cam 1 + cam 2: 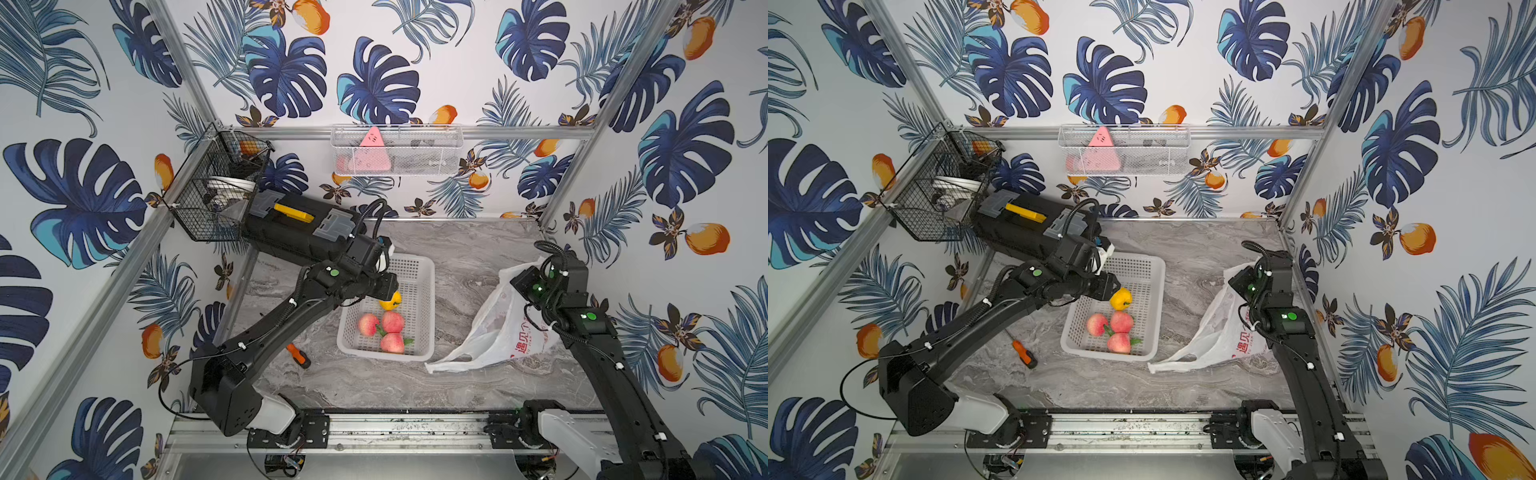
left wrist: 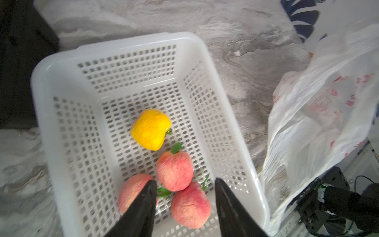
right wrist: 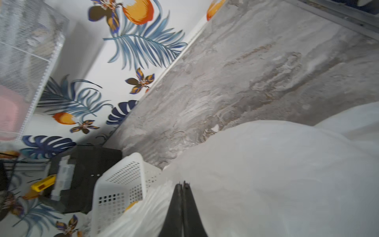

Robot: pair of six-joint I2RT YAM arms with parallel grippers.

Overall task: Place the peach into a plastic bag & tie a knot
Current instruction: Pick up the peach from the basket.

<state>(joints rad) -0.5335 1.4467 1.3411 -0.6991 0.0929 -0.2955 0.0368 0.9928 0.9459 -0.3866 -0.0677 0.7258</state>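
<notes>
Inside white basket [image 2: 51,86]: three peaches [image 2: 174,170], one yellow pepper [image 2: 150,129]. My left gripper [image 2: 185,180] hangs spread above them, empty. My right gripper [image 3: 182,182] pinches plastic bag [image 1: 494,332]; bag lies slantwise, handle [image 1: 440,366] toward basket's near corner.

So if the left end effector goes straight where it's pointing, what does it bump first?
Probably the middle peach in the white basket: the open left end effector frames it, though depth is hard to judge.

The grey marbled tabletop [image 1: 374,386] carries a white basket [image 1: 386,356], plastic bag [image 1: 498,328], orange screwdriver [image 1: 298,355] and black toolbox [image 1: 299,230].
</notes>
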